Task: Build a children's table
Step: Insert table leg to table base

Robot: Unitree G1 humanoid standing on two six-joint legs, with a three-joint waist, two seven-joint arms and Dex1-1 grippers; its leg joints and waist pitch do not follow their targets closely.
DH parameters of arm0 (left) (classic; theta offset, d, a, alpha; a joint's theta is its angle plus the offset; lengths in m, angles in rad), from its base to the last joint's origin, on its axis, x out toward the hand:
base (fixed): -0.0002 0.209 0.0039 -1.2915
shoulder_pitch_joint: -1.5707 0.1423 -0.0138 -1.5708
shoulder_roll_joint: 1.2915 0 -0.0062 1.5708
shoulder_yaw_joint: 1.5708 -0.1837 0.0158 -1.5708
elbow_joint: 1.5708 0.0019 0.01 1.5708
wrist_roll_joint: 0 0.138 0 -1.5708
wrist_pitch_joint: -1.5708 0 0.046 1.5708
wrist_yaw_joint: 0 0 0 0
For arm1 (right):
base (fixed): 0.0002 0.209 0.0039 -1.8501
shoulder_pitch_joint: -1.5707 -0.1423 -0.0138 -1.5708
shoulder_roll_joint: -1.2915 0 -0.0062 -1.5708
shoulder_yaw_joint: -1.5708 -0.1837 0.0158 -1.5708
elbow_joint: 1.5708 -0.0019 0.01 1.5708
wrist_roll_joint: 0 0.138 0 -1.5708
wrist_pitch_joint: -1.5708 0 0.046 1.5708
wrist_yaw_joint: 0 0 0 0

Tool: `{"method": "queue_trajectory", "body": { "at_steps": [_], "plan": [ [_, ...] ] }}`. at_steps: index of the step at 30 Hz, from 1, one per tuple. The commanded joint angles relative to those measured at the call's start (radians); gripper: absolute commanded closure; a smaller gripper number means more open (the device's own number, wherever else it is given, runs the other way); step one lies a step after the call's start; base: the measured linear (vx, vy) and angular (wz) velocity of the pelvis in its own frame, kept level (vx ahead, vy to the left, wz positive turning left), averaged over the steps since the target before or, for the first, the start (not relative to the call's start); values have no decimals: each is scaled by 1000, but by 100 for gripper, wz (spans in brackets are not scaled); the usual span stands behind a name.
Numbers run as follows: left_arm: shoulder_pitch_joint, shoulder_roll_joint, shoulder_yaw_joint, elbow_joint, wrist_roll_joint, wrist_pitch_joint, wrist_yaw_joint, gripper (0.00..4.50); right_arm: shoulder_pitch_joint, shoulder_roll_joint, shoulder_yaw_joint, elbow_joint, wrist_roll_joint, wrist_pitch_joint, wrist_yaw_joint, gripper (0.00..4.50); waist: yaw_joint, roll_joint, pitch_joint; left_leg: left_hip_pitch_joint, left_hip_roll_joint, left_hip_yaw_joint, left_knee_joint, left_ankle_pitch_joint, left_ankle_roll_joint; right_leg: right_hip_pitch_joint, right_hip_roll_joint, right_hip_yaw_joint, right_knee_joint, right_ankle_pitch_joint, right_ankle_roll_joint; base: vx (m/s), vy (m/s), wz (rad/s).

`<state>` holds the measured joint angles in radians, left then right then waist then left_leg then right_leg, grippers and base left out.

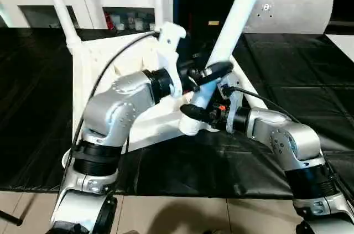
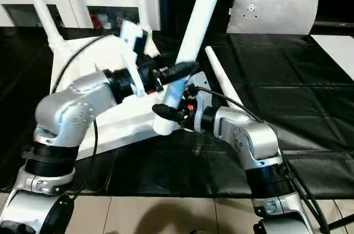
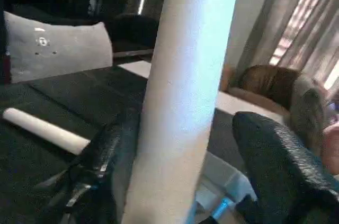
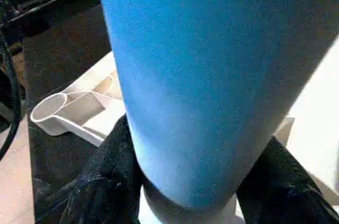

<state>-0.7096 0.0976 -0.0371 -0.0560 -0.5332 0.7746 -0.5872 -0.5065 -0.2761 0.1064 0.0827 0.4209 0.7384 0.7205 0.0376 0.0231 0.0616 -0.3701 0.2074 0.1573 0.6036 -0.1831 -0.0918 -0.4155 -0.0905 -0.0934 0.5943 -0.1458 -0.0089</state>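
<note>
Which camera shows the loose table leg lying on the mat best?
The right eye view: the spare leg lies along the black mat beside the tabletop, seen almost full length. The left wrist view shows only one end of it. In the left eye view its far end sits behind the slanting leg.

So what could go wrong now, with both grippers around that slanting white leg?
The leg leans instead of standing straight in the tabletop's near corner socket, so pushing may jam it. The left gripper looks loose: in its wrist view one finger stands clear of the leg, so the leg may tip further. The right gripper clamps just above the leg's foot, where it could get in the way of seating. A spare leg lies close behind.
</note>
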Motion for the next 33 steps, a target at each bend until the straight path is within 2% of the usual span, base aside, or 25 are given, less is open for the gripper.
{"method": "queue_trajectory", "body": {
  "at_steps": [1, 3, 4, 6, 7, 9, 10, 11, 12, 14, 15, 16, 17, 18, 19, 20, 21, 23, 26, 27, 29, 30, 31, 32, 33],
  "plan": [
    [-5, -24, -10, -49, -59, 8, -42, 92, 8, 6, -8, 10, -12, 7, -28, 260, 2, -22, -80, -4, 0, 15, -57, -138, 46, 68, -31, 35, -74, -340, -143, 0, 0, 0],
    [-4, -28, -4, -47, -68, 6, -40, 81, 6, 6, -18, 16, -8, 23, -39, 260, 3, -19, -81, -4, 0, 14, -57, -137, 46, 68, -32, 34, -74, -342, -141, 0, 0, 0],
    [-2, -34, 11, -45, -83, -1, -44, 60, 5, 4, -32, 16, 2, 52, -50, 260, 1, -32, -81, -5, 0, 16, -57, -130, 49, 68, -31, 35, -74, -337, -141, 0, 0, 0],
    [0, -37, 24, -41, -91, -15, -51, 60, 7, 5, -45, 11, 15, 64, -54, 260, 3, -25, -80, -4, 1, 15, -58, -127, 48, 67, -32, 36, -74, -339, -142, 0, 0, 0],
    [5, -34, 28, -42, -92, -39, -66, 38, 12, 9, -52, 6, 10, 43, -65, 260, 2, -29, -80, -3, 0, 16, -57, -126, 48, 67, -31, 36, -75, -342, -140, 0, 0, 0],
    [12, -38, 50, -44, -115, -51, -79, 31, 21, 10, -53, -1, -11, -3, -80, 260, 4, -28, -82, -3, 2, 15, -58, -118, 44, 66, -34, 37, -73, -327, -144, 0, 0, 0],
    [18, -43, 85, -43, -142, -58, -83, 27, 26, 21, -80, 0, -26, -11, -136, 261, 0, -28, -80, -1, 4, 17, -59, -130, 39, 64, -33, 38, -73, -315, -152, 0, 0, 0],
    [21, -43, 103, -43, -157, -54, -80, 22, 25, 28, -98, 4, -29, 10, -173, 261, -1, -30, -80, -3, 2, 17, -59, -128, 36, 66, -32, 38, -71, -313, -154, 0, 0, 0],
    [25, -40, 123, -38, -162, -55, -69, 14, 27, 33, -119, 2, -31, 28, -209, 261, -3, -26, -80, -2, 0, 17, -60, -136, 30, 65, -30, 37, -74, -326, -150, 0, 0, 0],
    [38, -19, 137, -26, -134, -70, -51, 2, 32, 41, -155, -12, -29, 58, -261, 261, -5, -28, -79, 0, -2, 16, -60, -149, 26, 66, -28, 35, -76, -347, -136, 0, 0, 0],
    [58, 14, 122, -24, -109, -74, -65, 0, 38, 49, -181, -27, -18, 73, -284, 261, -10, -18, -77, 3, -4, 16, -61, -180, 20, 64, -25, 33, -85, -390, -105, 0, 0, 0],
    [60, 18, 120, -24, -107, -74, -67, 0, 38, 50, -184, -29, -16, 75, -286, 261, -11, -18, -80, 2, -5, 15, -62, -176, 18, 65, -24, 33, -82, -394, -91, 0, 0, 0],
    [79, 43, 110, -18, -82, -75, -63, 0, 49, 47, -199, -47, -17, 85, -304, 261, -9, -6, -81, 5, -4, 12, -63, -173, 16, 64, -26, 33, -81, -386, -90, 0, 0, 0],
    [83, 48, 108, -16, -77, -76, -62, 0, 51, 47, -202, -51, -17, 87, -309, 261, -13, -11, -81, 3, -2, 13, -63, -170, 15, 63, -23, 33, -81, -363, -92, 0, 0, 0],
    [99, 72, 94, -10, -50, -82, -61, 0, 61, 46, -215, -65, -17, 89, -322, 261, -12, -12, -82, 5, -3, 13, -62, -167, 14, 63, -22, 33, -81, -355, -93, 0, 0, 0],
    [117, 101, 69, 3, -10, -92, -59, 0, 72, 44, -229, -75, -25, 93, -351, 261, -11, -7, -82, 5, -3, 13, -63, -167, 14, 63, -23, 34, -79, -346, -96, 0, 0, 0],
    [134, 121, 49, 19, 23, -104, -56, 0, 82, 35, -230, -82, -42, 79, -365, 261, -11, -10, -81, 7, 0, 11, -66, -175, 12, 62, -23, 34, -79, -347, -93, 0, 0, 0],
    [173, 152, 8, 60, 99, -144, -38, 0, 104, 26, -243, -97, -72, 70, -411, 261, -12, -8, -82, 6, -1, 11, -66, -166, 5, 62, -23, 35, -77, -336, -94, 0, 0, 0],
    [194, 170, -21, 64, 129, -166, -35, 0, 117, 31, -246, -120, -84, 46, -430, 261, -13, -7, -81, 8, -1, 13, -66, -182, -1, 60, -25, 36, -79, -344, -95, 0, 0, 0],
    [217, 173, -37, 51, 133, -172, -40, 0, 129, 43, -243, -147, -100, 2, -444, 261, -12, -3, -81, 9, 0, 12, -67, -197, -3, 60, -27, 37, -78, -351, -101, 0, 0, 0],
    [238, 175, -53, 35, 136, -174, -54, 0, 135, 68, -253, -171, -97, -63, -450, 261, -13, -6, -81, 6, 1, 12, -68, -200, -1, 60, -28, 37, -78, -345, -106, 0, 0, 0],
    [241, 176, -57, 32, 138, -175, -55, 0, 133, 68, -255, -182, -87, -16, -456, 261, -14, -6, -81, 7, 1, 13, -68, -206, 0, 58, -28, 37, -78, -349, -107, 0, 0, 0],
    [252, 182, -78, 25, 155, -183, -58, 0, 128, 76, -266, -214, -54, 85, -476, 261, -16, -8, -79, 7, 0, 11, -69, -203, 3, 61, -24, 37, -77, -350, -107, 0, 0, 0],
    [255, 185, -85, 24, 162, -187, -57, 0, 128, 76, -265, -222, -48, 104, -478, 261, -16, -12, -79, 8, 0, 11, -70, -201, 7, 62, -23, 38, -77, -343, -107, 0, 0, 0],
    [265, 192, -107, 21, 184, -199, -56, 0, 129, 76, -260, -248, -32, 154, -484, 261, -16, -7, -76, 8, 2, 10, -72, -211, 7, 60, -24, 38, -77, -352, -106, 0, 0, 0]
  ]
}}
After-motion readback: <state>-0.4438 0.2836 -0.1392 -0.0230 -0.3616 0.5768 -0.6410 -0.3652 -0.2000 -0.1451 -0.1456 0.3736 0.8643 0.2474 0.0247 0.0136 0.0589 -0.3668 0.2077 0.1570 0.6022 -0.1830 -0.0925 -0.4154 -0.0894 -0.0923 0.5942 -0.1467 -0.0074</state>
